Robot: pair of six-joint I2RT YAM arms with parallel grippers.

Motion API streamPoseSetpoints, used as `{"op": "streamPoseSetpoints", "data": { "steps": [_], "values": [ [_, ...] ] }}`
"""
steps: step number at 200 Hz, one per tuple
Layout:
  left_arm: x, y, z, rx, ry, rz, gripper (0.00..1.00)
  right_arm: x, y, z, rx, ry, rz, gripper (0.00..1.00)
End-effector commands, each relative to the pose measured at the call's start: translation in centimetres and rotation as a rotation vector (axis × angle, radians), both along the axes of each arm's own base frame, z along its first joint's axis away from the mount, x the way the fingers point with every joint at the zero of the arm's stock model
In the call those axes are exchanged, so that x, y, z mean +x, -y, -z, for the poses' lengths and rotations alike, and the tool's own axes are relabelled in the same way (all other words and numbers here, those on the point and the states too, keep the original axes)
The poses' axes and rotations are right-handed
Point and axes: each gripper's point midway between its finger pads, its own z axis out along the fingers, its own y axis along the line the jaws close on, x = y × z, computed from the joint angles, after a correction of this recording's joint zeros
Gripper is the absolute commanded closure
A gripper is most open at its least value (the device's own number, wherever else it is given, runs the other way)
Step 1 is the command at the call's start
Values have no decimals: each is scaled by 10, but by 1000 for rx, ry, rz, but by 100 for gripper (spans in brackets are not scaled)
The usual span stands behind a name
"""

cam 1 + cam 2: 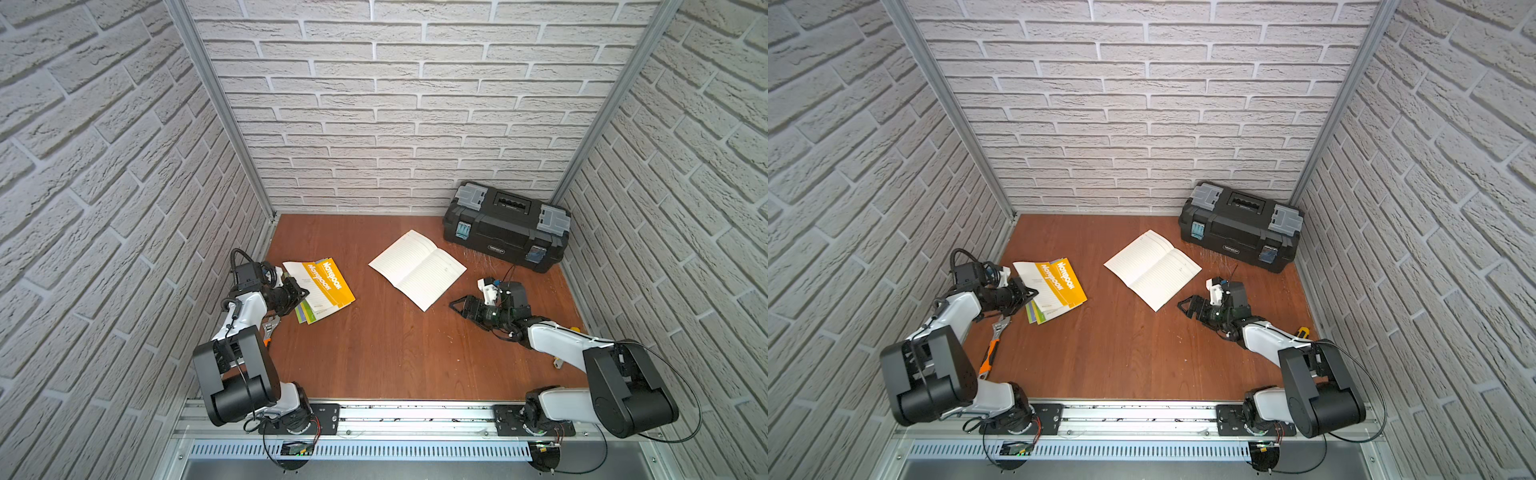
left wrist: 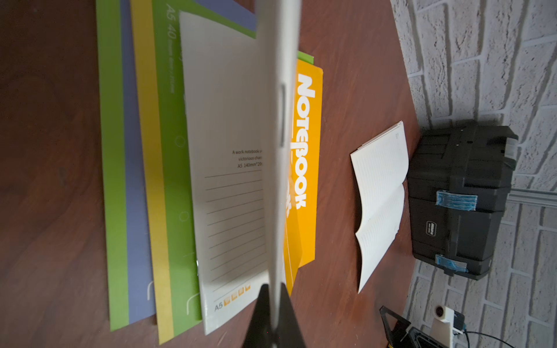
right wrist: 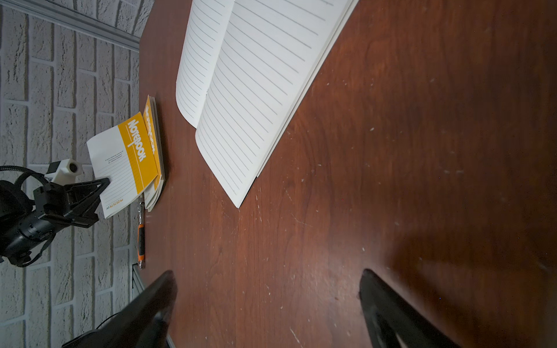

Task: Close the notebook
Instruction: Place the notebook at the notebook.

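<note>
Left gripper (image 3: pixel 104 182) pinches the orange notebook cover (image 3: pixel 132 153), half-raised, well apart from the toolbox (image 1: pixel 505 232); closing finished. Right gripper (image 3: pixel 266 278) gapes wide, empty.

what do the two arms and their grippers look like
The left arm and right arm both have white shells and bulky black joint housings. The left gripper and right gripper are black, with triangular open-frame fingers. A white camera mount sits at each wrist, and a ribbed black cable loops at the left wrist.
</note>
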Motion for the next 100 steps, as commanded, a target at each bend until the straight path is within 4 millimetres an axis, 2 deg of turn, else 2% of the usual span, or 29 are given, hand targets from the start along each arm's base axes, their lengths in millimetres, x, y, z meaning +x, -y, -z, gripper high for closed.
{"op": "streamPoseSetpoints", "data": {
  "steps": [1,49,75,90,100],
  "values": [
    [9,-6,-6,30,33,16,100,4,-5,-7,28,44,-18,6],
    [24,22,-21,-98,127,60,100,5,-6,-4,31,37,-22,6],
    [33,29,-40,-145,216,20,100,5,-7,-4,34,35,-23,6],
    [32,31,-36,-127,185,38,100,5,-6,-4,28,37,-25,6],
    [30,33,-26,-140,144,52,100,5,-6,-3,22,34,-24,6]
  ]
}}
